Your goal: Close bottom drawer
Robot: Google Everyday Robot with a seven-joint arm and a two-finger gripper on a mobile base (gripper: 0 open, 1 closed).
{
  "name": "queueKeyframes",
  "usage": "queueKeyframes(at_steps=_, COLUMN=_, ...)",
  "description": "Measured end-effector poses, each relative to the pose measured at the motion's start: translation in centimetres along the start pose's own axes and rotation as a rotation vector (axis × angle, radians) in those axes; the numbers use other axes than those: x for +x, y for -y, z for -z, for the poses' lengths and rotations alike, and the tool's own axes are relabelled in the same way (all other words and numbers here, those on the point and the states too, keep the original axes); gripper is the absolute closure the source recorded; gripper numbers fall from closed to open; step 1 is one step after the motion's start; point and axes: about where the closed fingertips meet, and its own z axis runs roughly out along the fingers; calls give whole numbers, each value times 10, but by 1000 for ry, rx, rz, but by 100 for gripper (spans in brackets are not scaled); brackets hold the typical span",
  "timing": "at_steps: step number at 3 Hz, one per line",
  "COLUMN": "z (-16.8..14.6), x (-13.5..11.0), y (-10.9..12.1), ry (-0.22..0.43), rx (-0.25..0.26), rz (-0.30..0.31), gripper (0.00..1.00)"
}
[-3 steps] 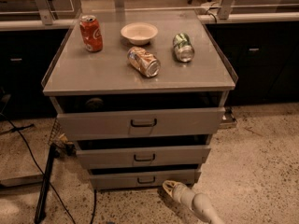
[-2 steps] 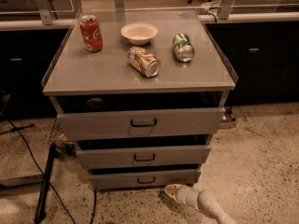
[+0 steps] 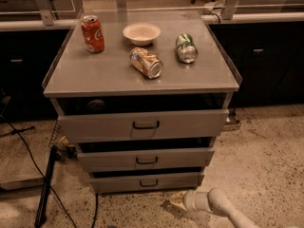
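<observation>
We are seeing the gripper drawing back toward 5 o'clock. A second ago it was sitting just under the front of the bottom drawer. Now it is lying lower in the view and a little further off that front, at about 5 o'clock from the drawer's loop handle. The arm behind it is flattening out as well. Earlier we were watching it run steeply down to the lower edge of the view. Now it is stretching away toward 4 o'clock at a shallower slant, and it is leaving the view further toward 3 o'clock than before.
</observation>
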Motion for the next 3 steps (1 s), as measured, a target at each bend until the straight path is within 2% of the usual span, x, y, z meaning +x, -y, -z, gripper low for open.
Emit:
queueKeyframes(at_steps=1, z=0, x=0, y=0, ry=0, rx=0, rz=0, gripper=100)
queueKeyframes(at_steps=2, z=3, x=-5, y=-7, ry=11, rx=-64, rz=9, gripper=100)
queueKeyframes(at_steps=3, z=27, x=-21, y=-13, ry=3, rx=-225, rz=13, gripper=100)
